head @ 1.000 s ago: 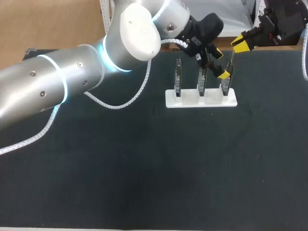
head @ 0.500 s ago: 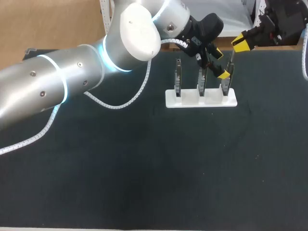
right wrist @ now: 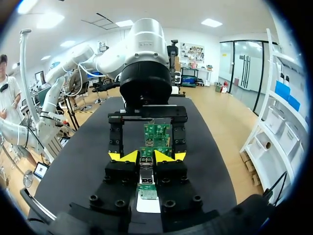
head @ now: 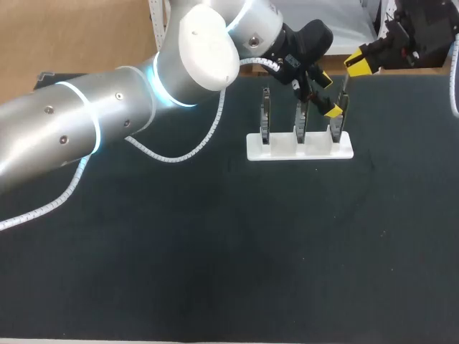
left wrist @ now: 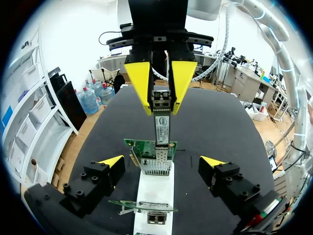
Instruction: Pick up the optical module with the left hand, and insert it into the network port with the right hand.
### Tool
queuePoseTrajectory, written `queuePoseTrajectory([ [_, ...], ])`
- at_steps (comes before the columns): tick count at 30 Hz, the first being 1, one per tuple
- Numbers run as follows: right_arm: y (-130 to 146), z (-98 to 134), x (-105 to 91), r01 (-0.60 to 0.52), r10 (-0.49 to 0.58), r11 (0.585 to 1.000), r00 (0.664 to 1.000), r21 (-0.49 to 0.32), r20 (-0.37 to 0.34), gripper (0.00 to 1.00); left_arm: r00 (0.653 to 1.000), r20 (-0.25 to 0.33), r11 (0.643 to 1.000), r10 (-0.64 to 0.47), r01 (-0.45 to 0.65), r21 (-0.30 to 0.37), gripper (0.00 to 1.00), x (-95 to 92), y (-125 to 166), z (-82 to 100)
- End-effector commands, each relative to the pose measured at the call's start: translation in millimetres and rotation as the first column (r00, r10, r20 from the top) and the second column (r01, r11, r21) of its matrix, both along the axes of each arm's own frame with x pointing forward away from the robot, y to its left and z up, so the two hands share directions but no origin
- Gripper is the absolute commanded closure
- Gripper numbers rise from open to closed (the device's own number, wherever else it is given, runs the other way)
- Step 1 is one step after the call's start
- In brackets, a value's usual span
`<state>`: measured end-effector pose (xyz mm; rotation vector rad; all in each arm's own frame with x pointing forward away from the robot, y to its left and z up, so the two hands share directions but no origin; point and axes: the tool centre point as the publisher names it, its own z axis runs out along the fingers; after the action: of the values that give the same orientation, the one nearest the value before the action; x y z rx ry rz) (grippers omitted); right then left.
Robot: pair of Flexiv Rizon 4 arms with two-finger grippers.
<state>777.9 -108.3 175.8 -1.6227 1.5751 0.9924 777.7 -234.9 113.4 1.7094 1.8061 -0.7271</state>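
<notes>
Right hand [head: 358, 63]: is holding still in the head view, no farther from the white stand [head: 300, 145] than a second ago.
Optical module [left wrist: 162, 128]: whether it is lifting with that hand is too small to tell.

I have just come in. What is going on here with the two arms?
The right claw is shut on the optical module and holds it in line with the network port of a green card that stands in a white holder. The module's end is at the port; how deep it sits, I cannot tell. The left claw is open, one finger on each side of that card, holding nothing.
</notes>
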Motion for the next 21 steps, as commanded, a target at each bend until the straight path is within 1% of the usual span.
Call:
queuePoseTrajectory([
  [1,0.2,0.3,-0.1,-0.002,0.003,1.000,1.000,-0.014,0.007,1.00,1.000,-0.003,1.000,0.000,0.001,0.005,0.00,1.5,-1.0,0.6],
  [21,-0.3,-4.4,1.9,-0.004,0.004,1.000,1.000,-0.013,-0.007,1.00,1.000,-0.003,1.000,0.000,0.001,0.005,0.00,1.5,-1.0,0.6],
])
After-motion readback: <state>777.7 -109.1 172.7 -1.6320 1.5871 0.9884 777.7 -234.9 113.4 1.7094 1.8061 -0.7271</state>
